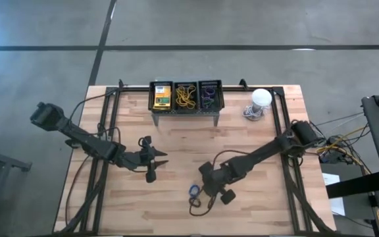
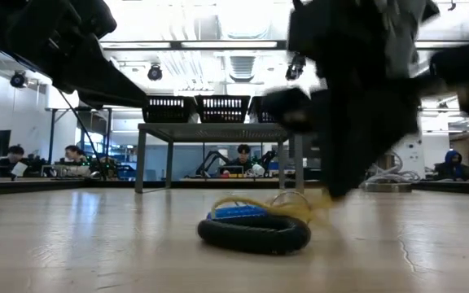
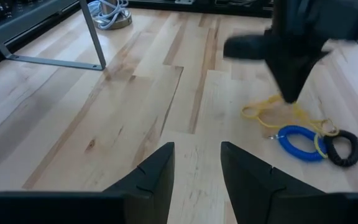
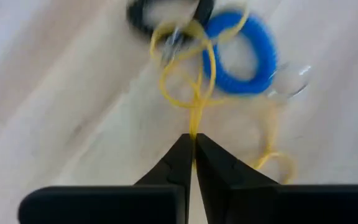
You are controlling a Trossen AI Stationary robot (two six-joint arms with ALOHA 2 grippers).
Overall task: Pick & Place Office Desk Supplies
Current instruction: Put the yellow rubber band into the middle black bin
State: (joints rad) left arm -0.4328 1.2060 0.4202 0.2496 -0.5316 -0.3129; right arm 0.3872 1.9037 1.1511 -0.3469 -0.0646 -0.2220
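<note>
Both arms reach inward: right pincer (image 4: 193,146) clamped on a yellow rubber band (image 4: 188,78), left pincer (image 3: 196,163) apart.

Right claw (image 4: 192,146) low at near centre, fingers pinched together, arm stretched in from right. Left claw (image 3: 194,163) left of centre, fingers parted, empty.

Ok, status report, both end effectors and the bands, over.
Right end effector shut on yellow rubber band. Left end effector open, waiting aside. Band tangled with blue loop and black loop.

Black loop (image 2: 253,233) beside blue loop (image 2: 236,213)
</note>
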